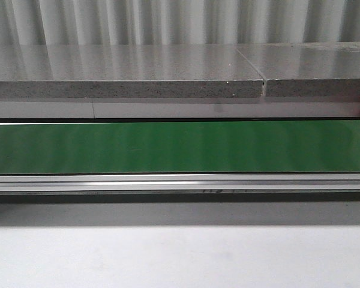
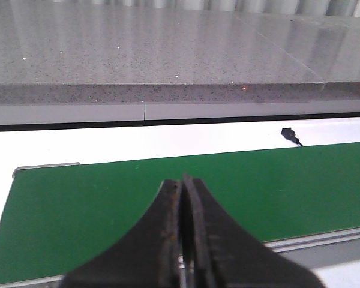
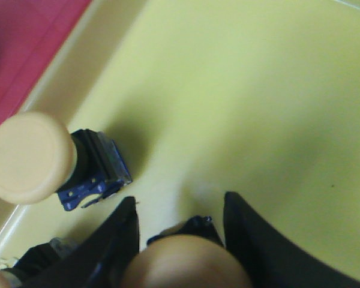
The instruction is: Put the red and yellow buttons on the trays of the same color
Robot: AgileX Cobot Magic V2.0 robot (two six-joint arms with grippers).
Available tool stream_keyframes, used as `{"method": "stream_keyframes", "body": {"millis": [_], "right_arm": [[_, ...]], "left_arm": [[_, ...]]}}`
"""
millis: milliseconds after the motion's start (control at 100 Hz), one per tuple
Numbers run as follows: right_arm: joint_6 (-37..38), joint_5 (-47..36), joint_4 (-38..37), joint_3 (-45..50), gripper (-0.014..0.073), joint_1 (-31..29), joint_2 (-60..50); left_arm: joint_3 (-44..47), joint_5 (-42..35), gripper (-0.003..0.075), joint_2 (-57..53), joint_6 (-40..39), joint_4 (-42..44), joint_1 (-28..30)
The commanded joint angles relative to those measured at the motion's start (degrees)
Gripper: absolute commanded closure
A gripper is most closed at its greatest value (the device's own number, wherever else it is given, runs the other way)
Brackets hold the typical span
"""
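- Front view: green belt [image 1: 180, 147] runs left-right, grey stone shelf [image 1: 126, 75] on far side; no arms seen here.
- Left gripper [image 2: 183, 198]: fingers pressed together, holding nothing, over belt's near edge.
- Right gripper [image 3: 180, 222]: fingers apart w/ a yellow button [image 3: 186, 261] between; can't tell if gripped.
- 2nd yellow button [image 3: 30, 157] lies tipped in yellow tray [image 3: 240, 102], by rim; red tray [image 3: 30, 42] just beside.

Front and left-wrist views over green belt [image 1: 180, 147].
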Motion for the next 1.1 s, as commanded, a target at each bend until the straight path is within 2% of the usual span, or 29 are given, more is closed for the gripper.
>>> {"method": "stream_keyframes", "body": {"millis": [0,570,690,930,1090], "right_arm": [[-0.2,-4.8,0.4,-1.3,0.0473,1.0,-0.3],[-0.3,-6.4,0.4,-1.3,0.0454,2.1,3.3],[-0.3,-6.5,0.4,-1.3,0.0399,2.1,3.8],[-0.3,-6.8,0.4,-1.3,0.0160,2.1,3.3],[-0.3,-6.8,0.4,-1.5,0.0144,2.1,1.3]], "left_arm": [[-1.6,-3.9,0.0741,0.3,0.0,-0.3,-0.4],[-1.6,-3.9,0.0741,0.3,0.0,-0.3,-0.4],[-1.6,-3.9,0.0741,0.3,0.0,-0.3,-0.4],[-1.6,-3.9,0.0741,0.3,0.0,-0.3,-0.4],[-1.6,-3.9,0.0741,0.3,0.0,-0.3,-0.4]]}}
